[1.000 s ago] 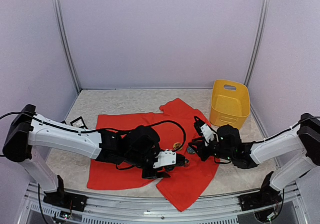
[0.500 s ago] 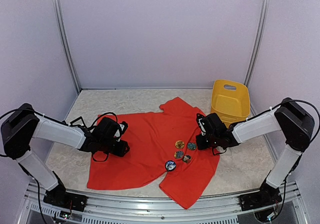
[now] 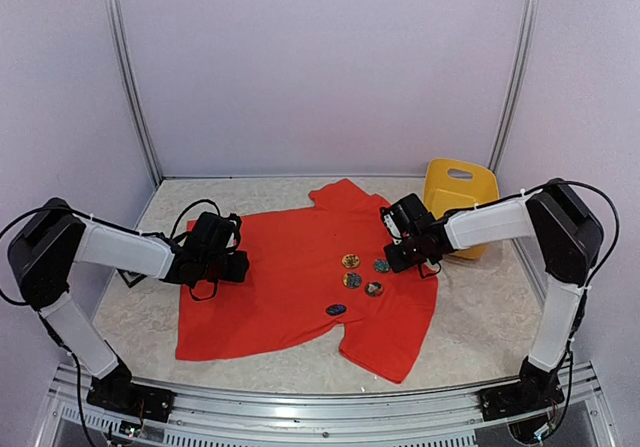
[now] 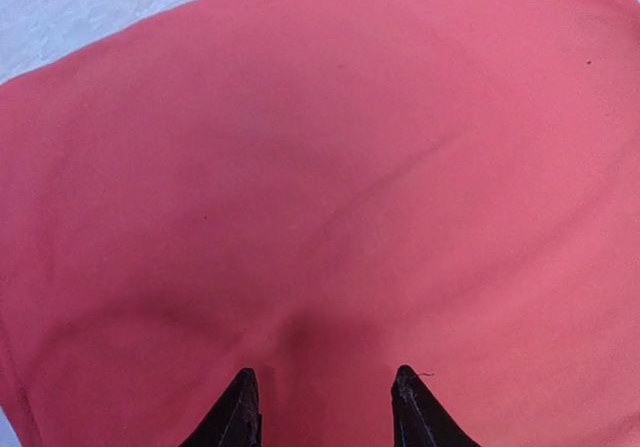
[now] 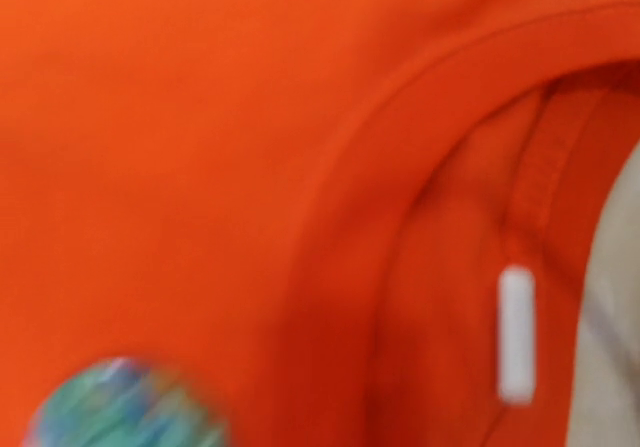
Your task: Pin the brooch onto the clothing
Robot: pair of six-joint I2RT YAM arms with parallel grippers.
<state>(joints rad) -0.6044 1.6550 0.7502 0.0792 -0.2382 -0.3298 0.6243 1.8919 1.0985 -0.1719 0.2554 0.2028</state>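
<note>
**Standing with one pair of jaws apart, one together**

Spread flat on the pale speckled table (image 3: 480, 317) lies the plain bright red short-sleeved T-shirt (image 3: 270, 297), with five small round coloured brooches (image 3: 352, 280) on it right of middle. Over its left side the left gripper (image 4: 320, 407) hovers, jaws apart. By the collar, just beside the teal round brooch (image 3: 381, 265), the right gripper (image 3: 395, 255) has its jaws together. Behind that arm stands a yellow plastic basket (image 3: 460, 182).
</note>
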